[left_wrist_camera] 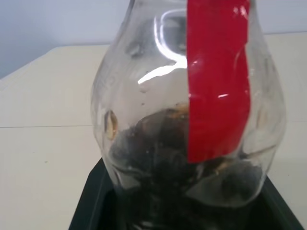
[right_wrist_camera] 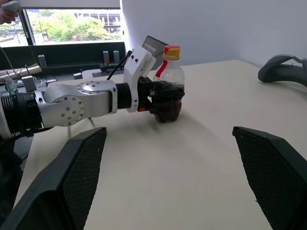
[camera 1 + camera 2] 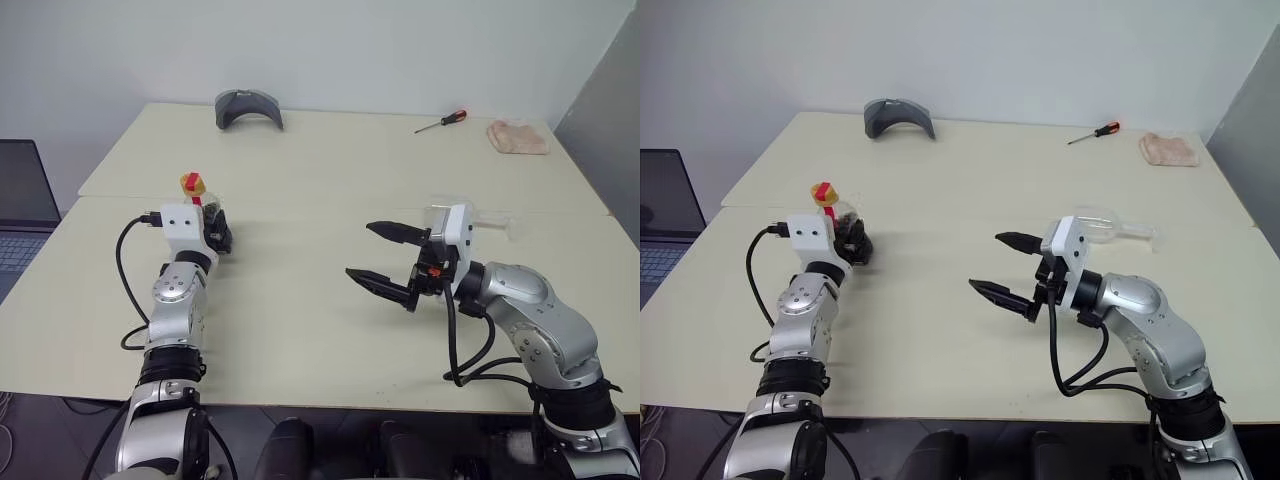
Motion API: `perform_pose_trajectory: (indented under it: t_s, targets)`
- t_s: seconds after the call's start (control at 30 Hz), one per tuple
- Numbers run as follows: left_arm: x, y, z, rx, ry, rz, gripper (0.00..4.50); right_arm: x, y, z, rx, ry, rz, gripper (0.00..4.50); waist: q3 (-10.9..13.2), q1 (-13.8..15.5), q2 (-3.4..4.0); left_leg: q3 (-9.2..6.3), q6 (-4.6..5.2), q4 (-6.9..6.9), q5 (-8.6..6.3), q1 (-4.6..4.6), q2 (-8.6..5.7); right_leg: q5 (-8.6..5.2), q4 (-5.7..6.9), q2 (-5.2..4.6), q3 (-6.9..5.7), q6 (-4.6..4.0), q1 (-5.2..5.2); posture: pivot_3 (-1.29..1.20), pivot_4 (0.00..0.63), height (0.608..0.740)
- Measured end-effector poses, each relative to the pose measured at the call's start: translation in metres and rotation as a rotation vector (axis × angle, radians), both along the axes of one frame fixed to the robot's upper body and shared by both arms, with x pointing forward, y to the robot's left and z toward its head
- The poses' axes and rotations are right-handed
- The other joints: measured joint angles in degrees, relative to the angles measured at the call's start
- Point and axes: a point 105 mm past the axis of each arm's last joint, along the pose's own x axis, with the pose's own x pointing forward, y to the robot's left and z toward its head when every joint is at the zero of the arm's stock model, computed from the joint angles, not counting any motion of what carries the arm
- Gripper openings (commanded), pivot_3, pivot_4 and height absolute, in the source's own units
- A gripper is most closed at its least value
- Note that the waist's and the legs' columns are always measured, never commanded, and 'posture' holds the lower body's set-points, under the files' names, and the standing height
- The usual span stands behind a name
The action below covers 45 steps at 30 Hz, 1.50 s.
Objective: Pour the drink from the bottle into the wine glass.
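The bottle [image 2: 169, 76] stands upright on the left of the table [image 3: 300, 300], clear and squat, with a yellow-red cap [image 3: 191, 183] and a red strap [image 1: 218, 72]. The dark drink [image 1: 163, 139] fills its lower part. My left gripper [image 2: 165, 103] is shut on the bottle, with its black fingers around the lower body. My right gripper [image 3: 360, 250] hovers open over the middle of the table, pointing toward the bottle with nothing between its fingers. The wine glass [image 3: 1110, 225] is behind my right wrist, partly hidden, and seems to lie on its side.
A grey curved object [image 3: 248, 108] sits at the table's far edge. A red-handled screwdriver [image 3: 441, 121] and a pinkish cloth [image 3: 518, 137] lie at the far right. A laptop [image 3: 20, 200] stands off the table's left side. A seam [image 3: 330, 205] crosses the tabletop.
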Motion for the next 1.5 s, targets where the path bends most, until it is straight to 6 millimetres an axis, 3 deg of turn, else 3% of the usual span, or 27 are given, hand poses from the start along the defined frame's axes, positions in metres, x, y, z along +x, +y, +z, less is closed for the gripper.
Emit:
perform_pose_trajectory:
  t_s: [0.13,0.33,0.5,0.6,0.73,0.83,0.97,1.3,1.4,1.5]
  targets:
    - [-0.001,-0.018,0.007,0.030,-0.017,-0.093,1.49,-0.003,-0.001,0.001,-0.005,-0.009,-0.003,4.50,0.0,0.0,-0.06,0.00,-0.01,0.00,0.00,-0.04,0.00,0.00,-0.01,0.00,0.00,0.00,-0.02,0.00,0.150,0.740]
    - [-0.018,-0.107,0.028,0.077,-0.046,-0.524,1.34,-0.012,-0.026,-0.010,-0.046,0.024,-0.113,4.50,0.0,0.8,-0.08,-0.01,-0.02,0.07,0.01,-0.13,-0.04,0.00,-0.11,-0.06,0.00,-0.01,-0.01,0.00,0.150,0.740]
    - [-0.034,-0.163,0.023,0.078,0.026,-0.836,1.29,-0.019,-0.052,-0.018,-0.088,0.034,-0.212,4.50,0.0,0.2,-0.07,-0.02,-0.01,0.06,0.01,-0.11,-0.03,-0.01,-0.04,0.02,0.01,0.00,-0.04,0.00,0.150,0.740]
    - [-0.048,-0.191,0.020,0.098,0.074,-1.044,1.26,-0.023,-0.064,-0.010,-0.081,0.045,-0.243,4.50,0.1,-0.1,-0.05,-0.02,-0.01,0.05,0.01,-0.11,-0.02,-0.01,-0.02,0.07,0.03,0.00,-0.06,0.00,0.150,0.740]
    - [-0.068,-0.219,0.015,0.147,0.123,-1.273,1.22,-0.030,-0.059,0.012,-0.036,0.037,-0.229,4.50,0.1,-0.3,-0.04,-0.01,-0.01,0.06,0.01,-0.09,0.03,-0.01,-0.02,0.16,0.10,0.00,-0.06,0.00,0.150,0.740]
    - [-0.078,-0.231,0.012,0.174,0.140,-1.372,1.17,-0.028,-0.049,0.027,-0.012,0.020,-0.237,4.50,0.1,-0.3,-0.04,-0.04,-0.01,0.06,0.01,-0.10,0.03,-0.02,-0.02,0.18,0.10,-0.01,-0.07,0.00,0.150,0.740]
    - [-0.085,-0.240,0.011,0.206,0.144,-1.454,1.15,-0.028,-0.030,0.031,-0.002,0.069,-0.200,4.50,0.1,-0.1,-0.04,-0.05,0.00,0.06,0.01,-0.16,0.02,-0.02,-0.06,0.18,0.11,0.00,-0.09,0.00,0.150,0.740]
    - [-0.094,-0.250,0.005,0.221,0.148,-1.536,1.08,-0.025,-0.029,0.027,-0.009,0.107,-0.214,4.50,0.1,0.0,-0.03,-0.09,0.01,0.09,0.00,-0.27,0.01,-0.02,-0.10,0.19,0.09,0.00,-0.13,0.00,0.150,0.740]
    - [-0.094,-0.250,0.004,0.226,0.150,-1.536,1.07,-0.025,-0.030,0.027,-0.016,0.109,-0.212,3.87,0.1,0.0,-0.04,-0.09,0.01,0.09,0.00,-0.27,0.01,-0.02,-0.10,0.19,0.08,0.00,-0.14,0.00,0.150,0.740]
    - [-0.093,-0.250,0.003,0.229,0.151,-1.535,1.04,-0.025,-0.030,0.026,-0.028,0.108,-0.213,2.87,0.1,0.0,-0.04,-0.10,0.01,0.09,0.00,-0.28,0.01,-0.02,-0.10,0.19,0.08,0.00,-0.15,0.00,0.150,0.740]
